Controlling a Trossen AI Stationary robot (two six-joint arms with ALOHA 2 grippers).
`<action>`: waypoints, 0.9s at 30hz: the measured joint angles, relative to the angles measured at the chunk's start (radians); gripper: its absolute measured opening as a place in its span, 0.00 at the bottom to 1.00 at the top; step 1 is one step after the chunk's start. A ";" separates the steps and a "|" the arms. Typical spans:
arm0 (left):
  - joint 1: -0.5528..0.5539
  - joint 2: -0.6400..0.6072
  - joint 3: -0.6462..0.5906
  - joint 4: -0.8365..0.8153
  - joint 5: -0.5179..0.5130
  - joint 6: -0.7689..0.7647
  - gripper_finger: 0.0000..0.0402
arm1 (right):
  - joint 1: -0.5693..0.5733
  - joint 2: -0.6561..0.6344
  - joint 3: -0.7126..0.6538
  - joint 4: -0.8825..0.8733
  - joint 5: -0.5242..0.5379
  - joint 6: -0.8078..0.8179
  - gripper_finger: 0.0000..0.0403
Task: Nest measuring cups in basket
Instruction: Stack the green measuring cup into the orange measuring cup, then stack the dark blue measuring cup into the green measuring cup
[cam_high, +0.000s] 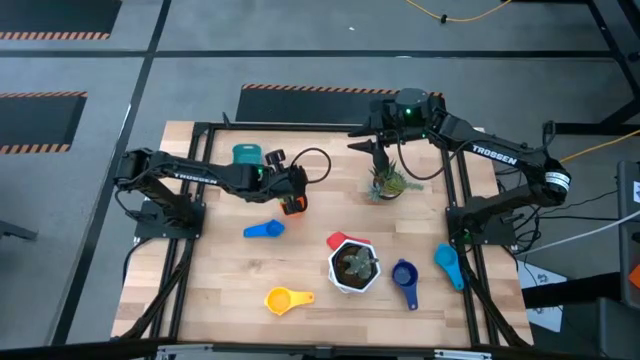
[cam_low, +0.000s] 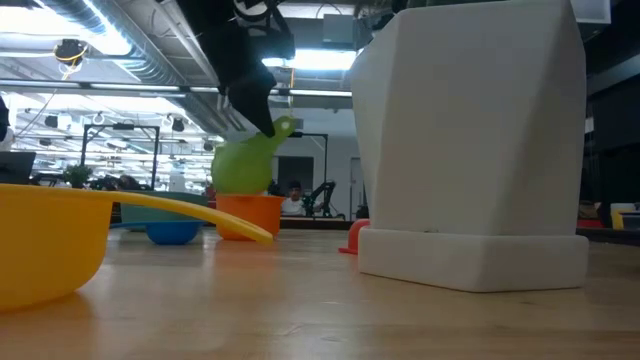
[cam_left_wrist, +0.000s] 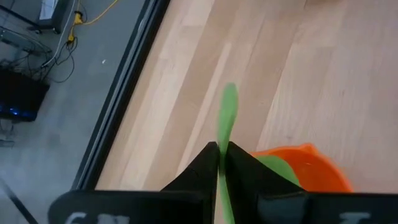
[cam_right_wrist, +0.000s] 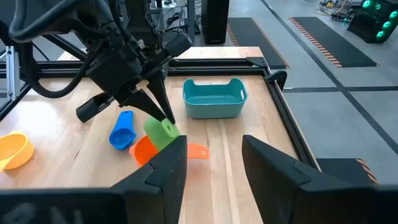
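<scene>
My left gripper (cam_high: 292, 197) is shut on a green measuring cup (cam_right_wrist: 161, 134), which is tilted over an orange cup (cam_right_wrist: 146, 150) standing on the table left of centre. The teal basket (cam_high: 247, 155) stands at the far edge, beyond them. A blue cup (cam_high: 263, 230), a yellow cup (cam_high: 285, 299), a red cup (cam_high: 345, 241), a dark blue cup (cam_high: 404, 275) and a light blue cup (cam_high: 448, 265) lie on the table. My right gripper (cam_right_wrist: 214, 162) is open and empty, up over the far right part of the table. My left gripper pinches the green cup's flat handle (cam_left_wrist: 227, 124) between its two fingers, and the handle's free end sticks out past the fingertips. The fingers slant down from above. The cup hangs tilted, its bowl (cam_low: 243, 168) at the mouth of the orange cup (cam_low: 250, 213).
A white hexagonal plant pot (cam_high: 353, 268) stands at the middle front, with the red cup against its far side. A small green plant (cam_high: 388, 184) lies below my right gripper. Black frame rails run along the table's left, right and far sides.
</scene>
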 joint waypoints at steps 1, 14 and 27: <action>0.000 0.000 0.000 0.000 0.000 0.000 0.07 | 0.000 0.000 0.000 -0.002 0.000 0.000 0.40; -0.001 0.000 0.000 0.010 0.041 0.000 0.22 | 0.000 0.000 0.000 -0.002 0.000 0.000 0.40; -0.007 0.000 -0.001 0.066 0.063 0.000 0.24 | 0.008 0.000 -0.001 -0.121 -0.009 0.004 0.40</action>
